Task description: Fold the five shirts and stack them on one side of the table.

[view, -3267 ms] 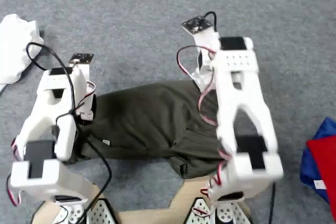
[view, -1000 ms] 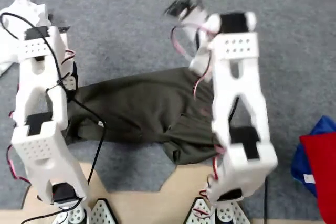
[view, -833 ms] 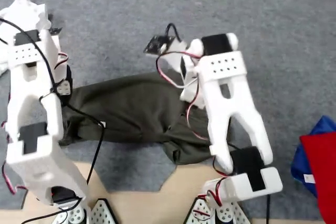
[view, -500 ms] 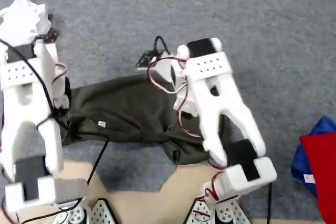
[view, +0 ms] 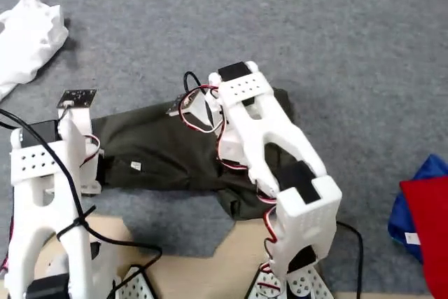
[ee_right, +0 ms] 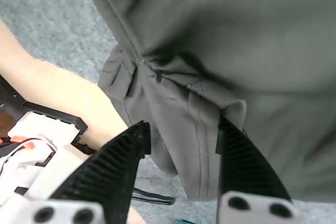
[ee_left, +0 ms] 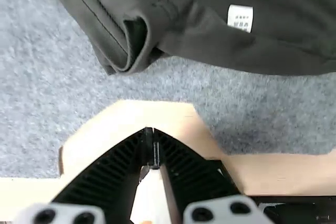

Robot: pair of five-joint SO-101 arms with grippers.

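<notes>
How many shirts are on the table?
4: olive shirt at the centre, white shirt far left, red shirt over blue shirt at the right edge. Others may be hidden.

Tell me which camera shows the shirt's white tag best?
The left wrist view: the white tag lies close and flat on the olive shirt. The high view gives it as a tiny speck; the right wrist view faces bunched fabric.

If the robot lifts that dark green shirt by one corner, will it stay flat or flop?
Probably flop: the dark green shirt lies in soft wrinkles and bunched folds, so it would likely droop from the pinch. It looks thin, so probably light. Pushed across the fuzzy grey table cover, it would likely bunch up.
</notes>
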